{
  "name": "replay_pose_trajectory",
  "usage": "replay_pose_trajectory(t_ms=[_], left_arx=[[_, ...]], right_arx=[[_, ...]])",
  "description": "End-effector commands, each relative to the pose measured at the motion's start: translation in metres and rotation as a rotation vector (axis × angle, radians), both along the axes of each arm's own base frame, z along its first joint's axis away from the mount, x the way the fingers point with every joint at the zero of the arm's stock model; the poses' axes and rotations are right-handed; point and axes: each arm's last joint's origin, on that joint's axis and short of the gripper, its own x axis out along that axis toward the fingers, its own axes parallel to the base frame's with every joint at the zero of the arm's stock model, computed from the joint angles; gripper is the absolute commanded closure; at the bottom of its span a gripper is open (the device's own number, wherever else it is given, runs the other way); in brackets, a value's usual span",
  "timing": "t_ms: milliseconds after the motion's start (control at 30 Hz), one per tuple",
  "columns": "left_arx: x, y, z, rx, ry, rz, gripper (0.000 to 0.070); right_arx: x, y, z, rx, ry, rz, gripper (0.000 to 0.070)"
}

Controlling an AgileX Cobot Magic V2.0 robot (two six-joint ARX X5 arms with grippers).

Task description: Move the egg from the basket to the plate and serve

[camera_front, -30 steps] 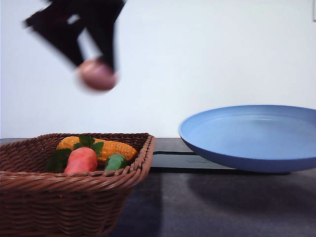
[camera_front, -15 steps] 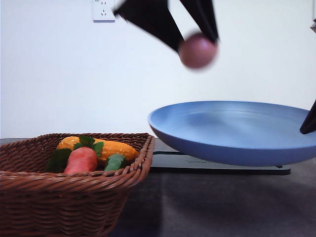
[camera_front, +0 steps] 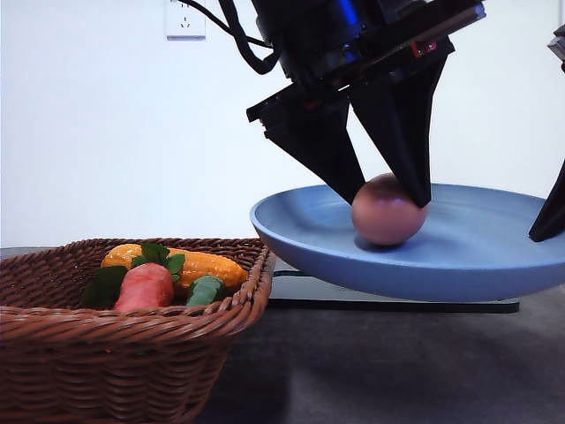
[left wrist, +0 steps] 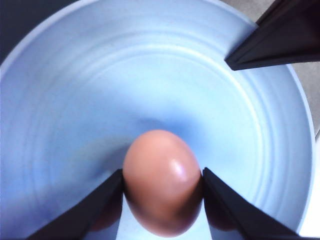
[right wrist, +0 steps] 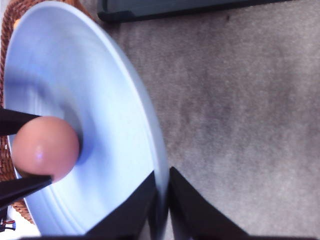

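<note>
Pinching the egg (camera_front: 387,209) between its fingers, the left end effector (camera_front: 388,190) sits at its 12 o'clock; the right end effector (right wrist: 162,200) clamps the plate (camera_front: 309,238) rim.

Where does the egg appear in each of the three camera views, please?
Front view: the egg sits right of centre, in the plate, between dark fingers.
Left wrist view: the egg is at bottom centre, between two fingers.
Right wrist view: the egg is at the left edge.
Shared landmark: the blue plate under it.
</note>
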Motion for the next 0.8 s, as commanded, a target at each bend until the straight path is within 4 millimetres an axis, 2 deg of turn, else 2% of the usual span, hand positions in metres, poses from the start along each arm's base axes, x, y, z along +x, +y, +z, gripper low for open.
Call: replay_pose_trajectory(t_ms=[0, 200, 400, 567, 767], left_arx=[[-0.001, -0.006, 0.001, -0.008, -0.008, -0.021, 0.0545], [-0.002, -0.006, 0.001, -0.006, -0.009, -0.024, 0.0533], [-0.002, -0.006, 0.001, -0.007, -0.009, -0.026, 0.0377], [-0.002, -0.006, 0.003, -0.014, -0.006, -0.015, 0.0282], [-0.006, 0.002, 0.021, -0.062, -0.027, -0.004, 0.0273]], right_arx=[[0.001, 0.001, 0.0, 0.012, 0.004, 0.001, 0.07], [0.001, 0.001, 0.0, 0.02, 0.011, 0.0, 0.07], [0.0, 0.001, 0.0, 0.033, 0.013, 0.007, 0.07], [0.0, 0.001, 0.0, 0.037, 0.031, -0.002, 0.07], [-0.003, 0.001, -0.002, 0.032, 0.082, -0.006, 0.07]])
